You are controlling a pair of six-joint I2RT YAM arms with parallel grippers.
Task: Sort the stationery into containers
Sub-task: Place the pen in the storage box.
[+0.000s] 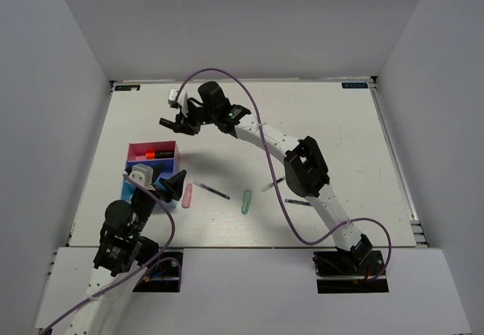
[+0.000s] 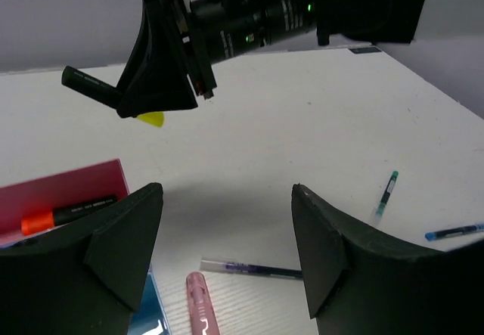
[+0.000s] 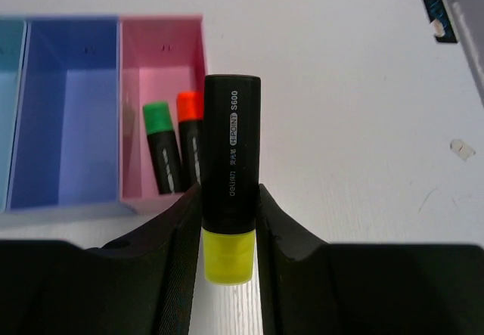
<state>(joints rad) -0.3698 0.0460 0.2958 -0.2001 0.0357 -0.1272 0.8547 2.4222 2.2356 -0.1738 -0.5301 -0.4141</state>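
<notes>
Carrying what, the right gripper [image 3: 229,199]?
A yellow-ended highlighter [image 3: 230,161]. The jaws are clamped on its black barrel, yellow end back toward the wrist, black end poking out past the tips.
And where's it headed?
I'd say the pink box [image 3: 162,55], where the orange highlighter [image 3: 189,123] and green highlighter [image 3: 160,150] lie. It hangs just beyond that box's far wall, so it needs bringing over the opening, lowering, then letting go.
The left gripper [image 2: 225,199]?
Jaws apart, empty, near the boxes.
</notes>
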